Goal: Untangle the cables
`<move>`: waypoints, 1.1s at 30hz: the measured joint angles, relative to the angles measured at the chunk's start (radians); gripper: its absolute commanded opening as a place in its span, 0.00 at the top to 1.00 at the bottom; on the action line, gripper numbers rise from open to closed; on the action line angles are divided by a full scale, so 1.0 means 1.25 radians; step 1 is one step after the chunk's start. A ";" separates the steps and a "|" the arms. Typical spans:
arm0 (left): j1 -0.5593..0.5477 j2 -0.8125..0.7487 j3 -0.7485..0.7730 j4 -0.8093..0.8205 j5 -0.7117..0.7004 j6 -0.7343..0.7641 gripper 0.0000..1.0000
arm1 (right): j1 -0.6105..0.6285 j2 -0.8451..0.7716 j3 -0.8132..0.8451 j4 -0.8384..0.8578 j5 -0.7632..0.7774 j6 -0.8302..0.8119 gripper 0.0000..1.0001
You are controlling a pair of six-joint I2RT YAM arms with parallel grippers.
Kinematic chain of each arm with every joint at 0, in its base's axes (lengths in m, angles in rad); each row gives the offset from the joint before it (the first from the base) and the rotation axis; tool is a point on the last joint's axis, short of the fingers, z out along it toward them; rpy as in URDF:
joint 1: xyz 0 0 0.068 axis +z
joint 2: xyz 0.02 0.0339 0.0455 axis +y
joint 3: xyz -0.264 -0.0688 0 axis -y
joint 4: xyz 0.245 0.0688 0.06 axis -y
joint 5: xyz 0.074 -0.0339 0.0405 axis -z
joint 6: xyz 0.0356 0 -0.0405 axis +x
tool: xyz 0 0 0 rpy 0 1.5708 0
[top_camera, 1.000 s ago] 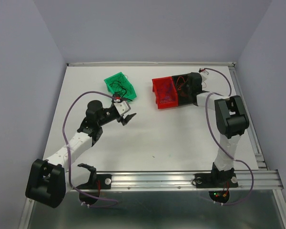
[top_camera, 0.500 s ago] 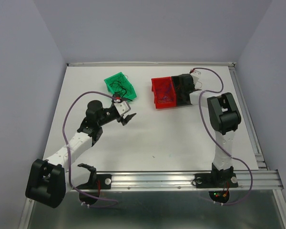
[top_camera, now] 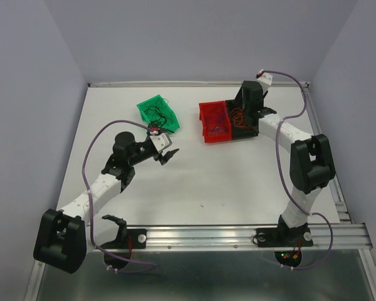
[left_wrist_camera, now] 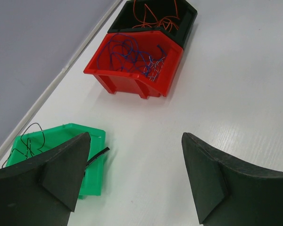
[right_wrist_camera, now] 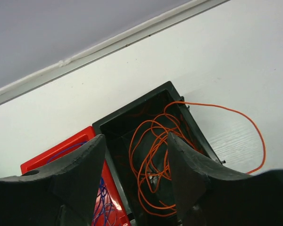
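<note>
Orange cables (right_wrist_camera: pixel 153 155) coil in the black bin (right_wrist_camera: pixel 132 117) by the far edge of the counter (top_camera: pixel 238 182), one loop spilling over its rim; my right claw (right_wrist_camera: pixel 137 139) hangs released above them; blue-purple cables (left_wrist_camera: pixel 132 54) lie in the adjoining red bin (left_wrist_camera: pixel 132 77), black cables (left_wrist_camera: pixel 30 136) in the green bin (left_wrist_camera: pixel 56 136); my left claw (left_wrist_camera: pixel 136 141) gapes empty.

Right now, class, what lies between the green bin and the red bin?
Only bare table separates green bin and red bin, per the top external view.
</note>
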 measured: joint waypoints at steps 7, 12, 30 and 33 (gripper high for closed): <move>0.000 -0.006 0.000 0.000 0.001 0.000 0.11 | -0.070 -0.059 -0.003 -0.056 -0.055 0.014 0.05; 0.000 -0.012 0.000 0.000 0.001 0.000 0.11 | -0.193 -0.102 -0.035 -0.062 -0.153 0.071 0.04; 0.000 -0.018 0.000 -0.001 0.001 0.000 0.11 | -0.248 -0.004 -0.087 -0.065 -0.348 0.221 0.06; 0.000 -0.018 0.000 -0.001 0.001 0.000 0.11 | -0.248 0.007 -0.100 -0.060 -0.349 0.233 0.24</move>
